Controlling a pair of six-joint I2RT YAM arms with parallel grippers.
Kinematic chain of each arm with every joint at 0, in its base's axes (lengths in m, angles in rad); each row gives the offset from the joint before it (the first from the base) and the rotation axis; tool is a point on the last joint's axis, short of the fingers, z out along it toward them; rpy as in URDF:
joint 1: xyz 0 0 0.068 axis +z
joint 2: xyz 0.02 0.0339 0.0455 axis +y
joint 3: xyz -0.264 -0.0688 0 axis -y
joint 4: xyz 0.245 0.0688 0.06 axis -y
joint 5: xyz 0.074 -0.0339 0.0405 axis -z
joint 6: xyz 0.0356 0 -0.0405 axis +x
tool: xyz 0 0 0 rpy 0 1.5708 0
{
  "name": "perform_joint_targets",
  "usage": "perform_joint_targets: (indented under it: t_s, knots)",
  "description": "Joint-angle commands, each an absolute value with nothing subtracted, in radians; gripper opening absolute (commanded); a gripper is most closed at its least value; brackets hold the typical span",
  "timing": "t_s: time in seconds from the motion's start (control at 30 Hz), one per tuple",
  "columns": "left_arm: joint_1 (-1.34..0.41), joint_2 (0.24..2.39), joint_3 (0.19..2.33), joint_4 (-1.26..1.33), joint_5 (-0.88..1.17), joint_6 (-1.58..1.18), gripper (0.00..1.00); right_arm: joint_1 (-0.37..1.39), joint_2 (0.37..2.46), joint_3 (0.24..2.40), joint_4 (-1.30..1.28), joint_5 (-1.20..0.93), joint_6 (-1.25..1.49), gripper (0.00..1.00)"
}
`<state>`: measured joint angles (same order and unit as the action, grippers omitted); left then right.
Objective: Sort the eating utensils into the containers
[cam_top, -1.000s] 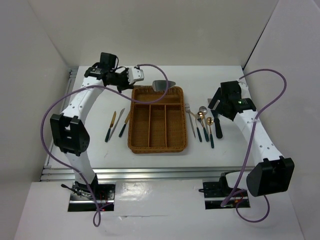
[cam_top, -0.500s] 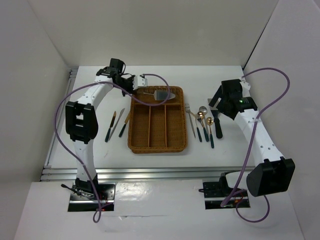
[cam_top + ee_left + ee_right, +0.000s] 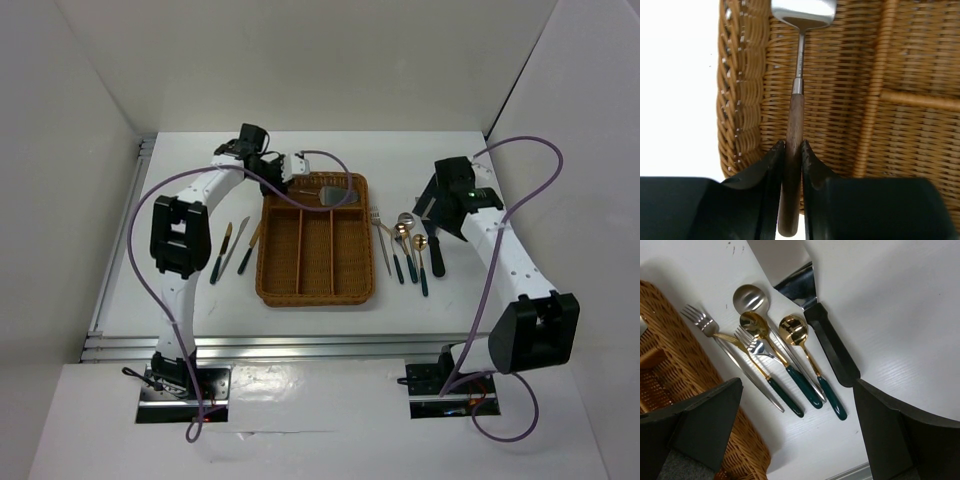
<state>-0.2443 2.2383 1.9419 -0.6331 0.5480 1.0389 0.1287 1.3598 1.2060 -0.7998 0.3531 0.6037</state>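
My left gripper (image 3: 297,176) is opening around the brown wooden handle (image 3: 794,131) of the wide silver server (image 3: 335,195). It is letting go of the server in the crosswise slot at the far end of the wicker tray (image 3: 264,262); the server's head (image 3: 803,12) lies above the weave (image 3: 850,95). My right gripper (image 3: 432,220) is open and empty, above a group of utensils (image 3: 404,245) on the table to the right of the tray. In the right wrist view, between my fingers (image 3: 715,420), lie a silver fork (image 3: 701,320), a silver spoon (image 3: 751,297) and two gold spoons (image 3: 793,330).
Three knives (image 3: 232,248), two with dark handles, lie on the table left of the tray. A black-handled spatula (image 3: 831,346) lies at the right of the utensil group. The tray's right wall (image 3: 675,360) is close to the fork. White walls enclose the table.
My left gripper has carried the server down and slightly rightward, into the crosswise slot. My right arm has shifted only slightly.
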Motion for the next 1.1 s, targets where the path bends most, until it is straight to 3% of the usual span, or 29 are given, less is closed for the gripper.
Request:
perform_joint_targets:
  t_s: [0.0,0.17,0.2,0.23,0.47,0.57,0.6,0.67,0.77,1.07]
  knots:
    - [-0.258,2.24,1.99,-0.578,0.58,0.992,0.34,0.137,1.385,1.221,-0.752,0.354,0.588,1.0]
    - [-0.279,2.24,1.968,-0.555,0.477,0.912,0.48,0.137,1.427,1.23,-0.764,0.362,0.548,1.0]
    - [-0.279,2.24,1.977,-0.555,0.466,0.891,0.69,0.137,1.427,1.23,-0.764,0.373,0.548,1.0]
    - [-0.279,2.24,1.977,-0.543,0.466,0.865,1.0,0.137,1.427,1.23,-0.764,0.385,0.557,1.0]
    - [-0.279,2.126,2.016,-0.5,0.399,0.575,1.0,0.1,1.388,1.057,-0.663,0.411,0.467,0.99]
    - [-0.279,2.077,2.026,-0.427,0.243,0.29,1.0,0.02,1.399,0.991,-0.599,0.315,0.433,0.87]
    - [-0.279,2.053,2.026,-0.416,0.118,0.212,1.0,-0.013,1.408,0.98,-0.586,0.286,0.433,0.86]
    - [-0.262,2.052,2.072,-0.438,0.058,0.074,1.0,-0.026,1.449,0.98,-0.574,0.276,0.422,0.84]
    - [-0.253,2.023,2.076,-0.526,0.098,0.031,1.0,-0.026,1.469,0.98,-0.543,0.276,0.399,0.79]
    - [-0.253,1.856,1.855,-0.514,0.08,-0.029,1.0,-0.035,1.644,1.029,-0.486,0.147,0.38,0.75]
